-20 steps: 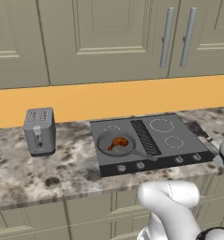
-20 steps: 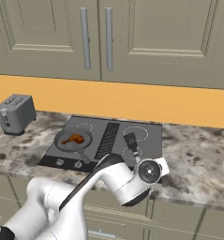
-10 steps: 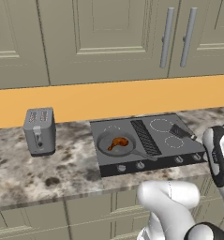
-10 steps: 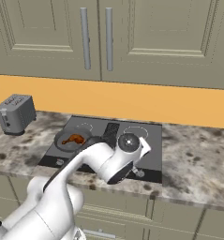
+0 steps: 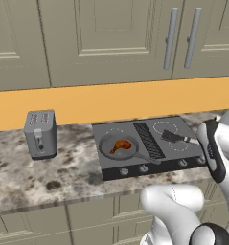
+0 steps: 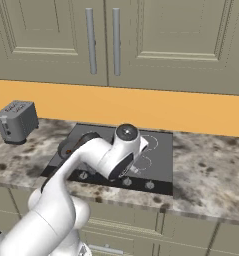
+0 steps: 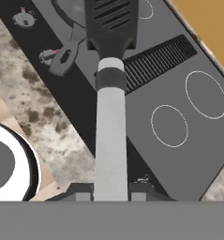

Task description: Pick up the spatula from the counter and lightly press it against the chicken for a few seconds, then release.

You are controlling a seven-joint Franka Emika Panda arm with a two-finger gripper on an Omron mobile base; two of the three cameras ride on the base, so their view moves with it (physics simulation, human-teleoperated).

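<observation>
Over the right-hand burners of the cooktop (image 5: pixel 102 130), the spatula (image 5: pixel 173 137) points its slotted dark head toward the pan (image 5: pixel 106 152). Its grey handle is clamped between the closed fingers of the gripper (image 7: pixel 111 196). Chicken (image 5: pixel 120 145) lies in the pan, apart from the spatula. The hand view's top edge crops the head's tip. From the right base view the arm apparently hides most of the spatula. Toaster (image 5: pixel 40 133) stands well left.
</observation>
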